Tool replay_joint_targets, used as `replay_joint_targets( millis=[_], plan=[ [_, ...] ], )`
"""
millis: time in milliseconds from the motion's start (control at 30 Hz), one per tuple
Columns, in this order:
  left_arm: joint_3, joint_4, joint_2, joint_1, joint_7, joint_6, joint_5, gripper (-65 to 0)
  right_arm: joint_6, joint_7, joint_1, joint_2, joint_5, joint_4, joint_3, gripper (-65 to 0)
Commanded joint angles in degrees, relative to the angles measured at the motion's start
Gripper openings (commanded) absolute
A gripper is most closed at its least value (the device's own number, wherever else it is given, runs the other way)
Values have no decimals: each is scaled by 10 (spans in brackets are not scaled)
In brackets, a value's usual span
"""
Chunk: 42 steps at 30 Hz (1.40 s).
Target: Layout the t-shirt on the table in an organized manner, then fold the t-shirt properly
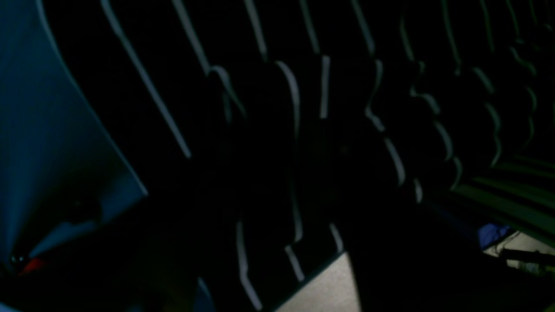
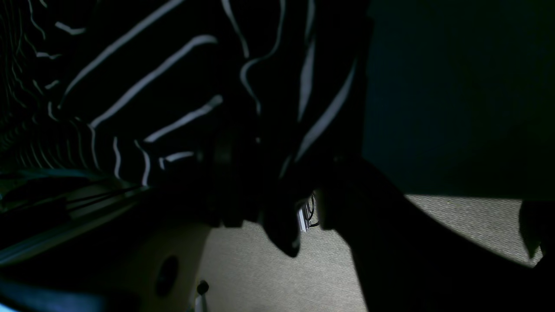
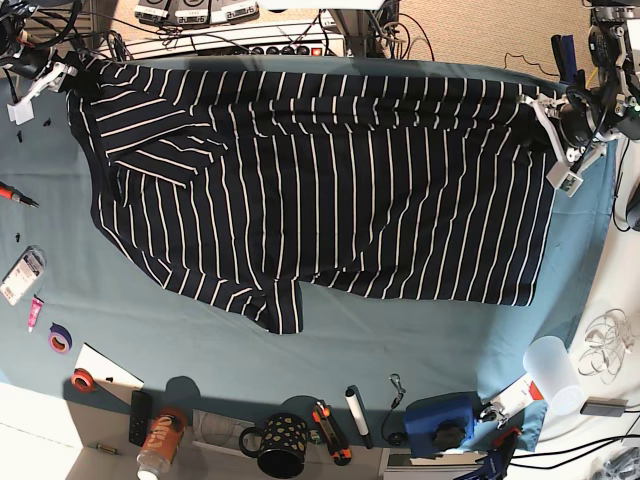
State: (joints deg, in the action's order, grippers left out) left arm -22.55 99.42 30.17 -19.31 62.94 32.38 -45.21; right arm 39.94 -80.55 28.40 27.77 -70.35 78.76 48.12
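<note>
Overhead, teal table (image 3: pixel 400 340), striped t-shirt (image 3: pixel 330 190) spread, tools along edges

Teal table (image 3: pixel 420 345): striped t-shirt (image 3: pixel 330 190) spread across center to 12; screwdriver (image 3: pixel 18 194) at 9; tape rolls (image 3: pixel 60 340) at 8; marker (image 3: pixel 358 417) at 6.

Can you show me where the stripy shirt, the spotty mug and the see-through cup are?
t-shirt (image 3: pixel 330 190), base view, middle of the striped body.
polka-dot mug (image 3: pixel 282 446), base view, its dark dotted side.
clear plastic cup (image 3: pixel 552 368), base view, its side wall.
</note>
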Motion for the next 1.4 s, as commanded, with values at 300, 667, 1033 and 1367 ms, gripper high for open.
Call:
replay_joint_targets(
  millis=[300,667,1033,1367],
  plan=[
    [-5,8,11,28,-56,-43,16,-650,1,6,1,14,-6,7,7,-405],
    [-5,7,10,84,-78,-43,26,-650,1,6,1,14,-7,7,7,-405],
    [-5,-40,9,84,-169,-43,62,-557,1,6,0,14,-32,7,7,-405],
    [-5,-32,10,87,-137,-43,54,-390,1,6,0,14,-34,7,10,-405]
  ],
)
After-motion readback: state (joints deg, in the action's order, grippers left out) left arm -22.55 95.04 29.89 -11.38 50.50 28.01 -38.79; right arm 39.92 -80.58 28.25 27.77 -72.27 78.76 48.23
